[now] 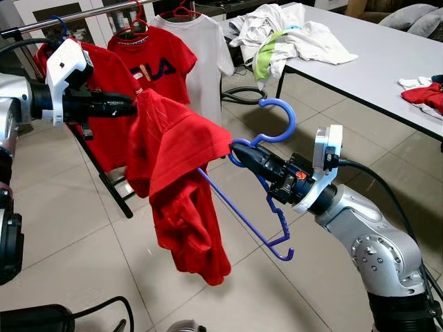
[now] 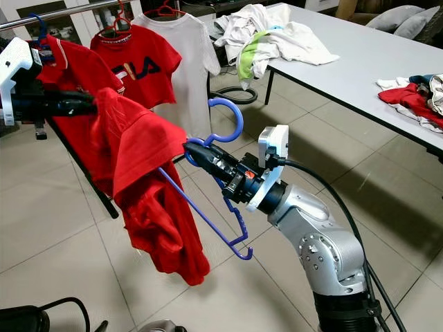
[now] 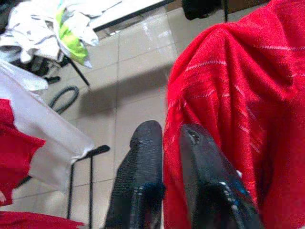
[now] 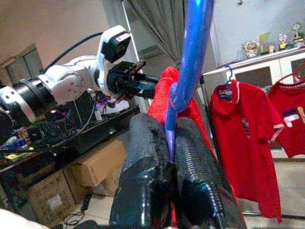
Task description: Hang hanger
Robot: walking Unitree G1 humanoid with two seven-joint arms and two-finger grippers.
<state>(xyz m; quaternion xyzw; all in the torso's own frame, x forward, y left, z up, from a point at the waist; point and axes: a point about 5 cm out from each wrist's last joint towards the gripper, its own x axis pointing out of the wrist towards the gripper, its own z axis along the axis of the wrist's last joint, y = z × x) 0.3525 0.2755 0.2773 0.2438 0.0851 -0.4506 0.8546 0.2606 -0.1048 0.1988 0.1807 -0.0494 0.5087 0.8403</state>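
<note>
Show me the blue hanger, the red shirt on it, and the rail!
blue hanger (image 1: pixel 278 105), left eye view, top of hook.
red shirt (image 1: pixel 173 149), left eye view, draped middle.
rail (image 1: pixel 76 19), left eye view, bare bar.

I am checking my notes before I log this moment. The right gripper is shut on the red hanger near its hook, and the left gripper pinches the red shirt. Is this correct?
One detail is wrong: the hanger is blue, not red, as the left eye view shows. The rest holds: the right gripper is shut on it near its hook, and the left gripper pinches the red shirt.
</note>
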